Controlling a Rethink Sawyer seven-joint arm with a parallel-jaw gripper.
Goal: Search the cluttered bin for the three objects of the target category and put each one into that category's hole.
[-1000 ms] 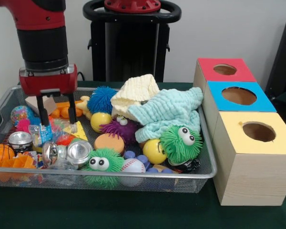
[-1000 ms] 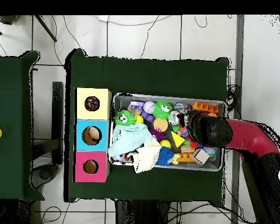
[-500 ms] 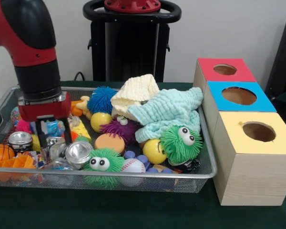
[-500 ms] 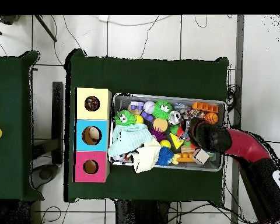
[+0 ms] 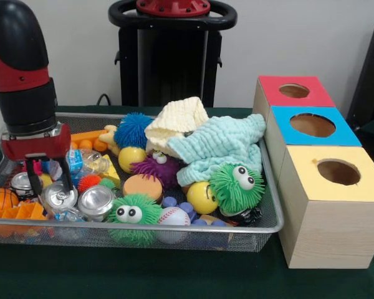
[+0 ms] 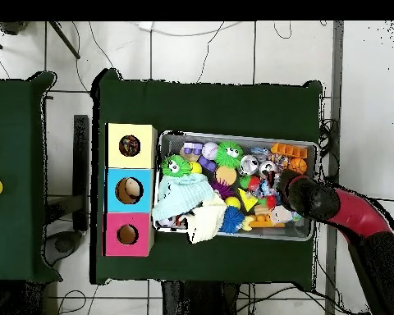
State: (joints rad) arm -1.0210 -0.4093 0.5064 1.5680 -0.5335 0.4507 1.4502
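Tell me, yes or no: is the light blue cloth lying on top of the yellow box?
No, the light blue cloth lies inside the mesh bin, draped over the toys, apart from the yellow box beside it.

bin (image 5: 271, 225): wire mesh tray, lower left of front view, crammed with toys, cans, cloths
boxes (image 5: 332, 205): red, blue, yellow, each with a round top hole, right

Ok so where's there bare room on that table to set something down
Free: green cloth in front of the mesh bin, and the strip behind it in the overhead view. Crowded: the bin is packed throughout, with the hand among cans at its end; boxes flank the other end.
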